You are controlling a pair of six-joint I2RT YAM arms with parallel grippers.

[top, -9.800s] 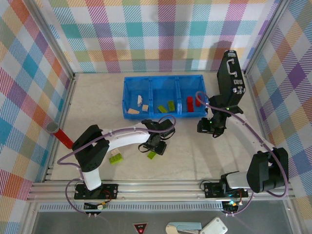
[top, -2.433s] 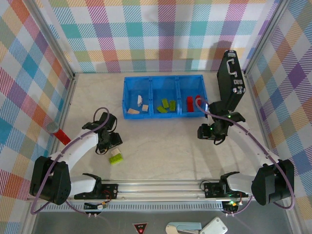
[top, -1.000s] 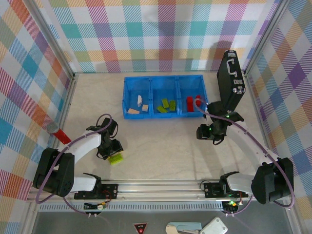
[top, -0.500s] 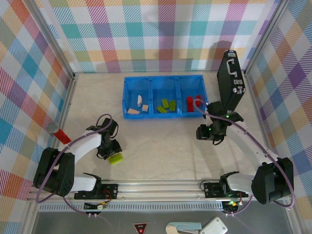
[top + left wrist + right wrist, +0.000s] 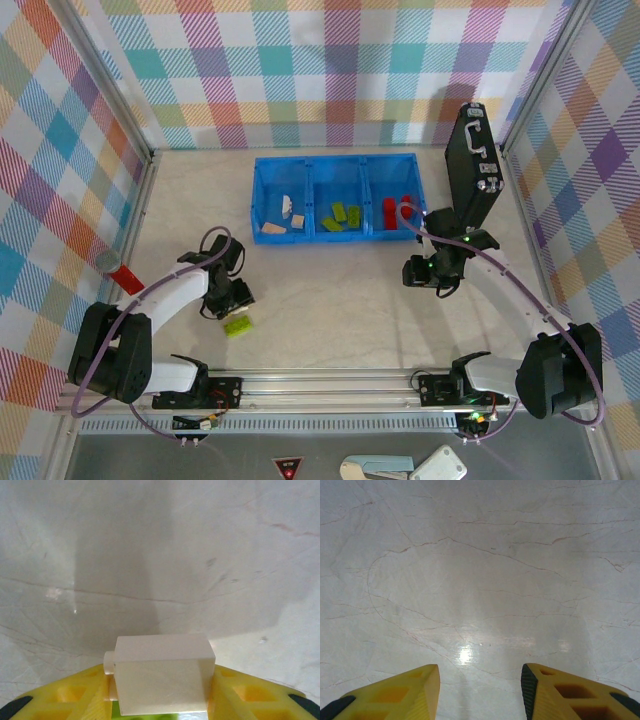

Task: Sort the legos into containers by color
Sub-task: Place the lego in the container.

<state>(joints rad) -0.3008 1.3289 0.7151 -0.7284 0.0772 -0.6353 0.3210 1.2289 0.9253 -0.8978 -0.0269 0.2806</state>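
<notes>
Yellow fingers point(image 5: 70, 695) of the left gripper point(image 5: 233, 297) are clamped on a cream-white brick point(image 5: 161, 677), low in the wrist view. In the overhead view's lower left, a lime green brick point(image 5: 238, 325) lies on the table point(image 5: 330, 300) just beneath that gripper. Right of centre, the right gripper point(image 5: 480, 672) has its fingers apart and empty, near the blue tray point(image 5: 335, 160).

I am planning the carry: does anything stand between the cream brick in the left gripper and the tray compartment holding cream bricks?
Nothing visible does. The table between the left gripper, shut on the cream brick, and the tray's left compartment is bare. The lime brick lies on the gripper's near side, off that path.
</notes>
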